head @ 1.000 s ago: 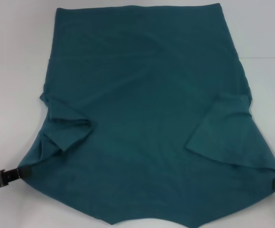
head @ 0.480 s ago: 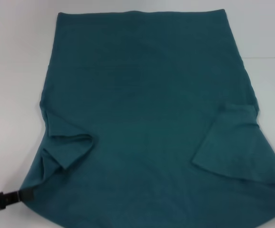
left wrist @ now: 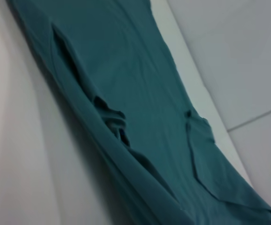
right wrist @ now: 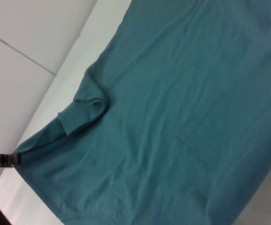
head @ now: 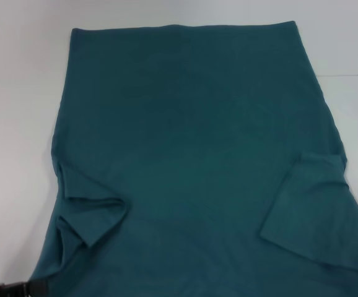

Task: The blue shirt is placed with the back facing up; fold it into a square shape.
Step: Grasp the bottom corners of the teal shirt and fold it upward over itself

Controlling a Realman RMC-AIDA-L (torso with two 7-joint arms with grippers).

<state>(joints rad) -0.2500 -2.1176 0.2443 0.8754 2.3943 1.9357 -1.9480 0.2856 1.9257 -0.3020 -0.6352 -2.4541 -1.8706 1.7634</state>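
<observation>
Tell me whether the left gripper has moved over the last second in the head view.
Yes. The left gripper has dropped toward the robot and a little inward, judged against the white table, pulling the blue shirt corner with it.

The blue shirt point(head: 191, 154) is plain dark teal; the table point(head: 18, 124) beneath is white.

Blue shirt point(head: 191, 154) on table point(head: 18, 93)

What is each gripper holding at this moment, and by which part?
The left gripper is shut on the blue shirt at its near left corner. The right gripper is shut on the blue shirt at its near right corner.
</observation>
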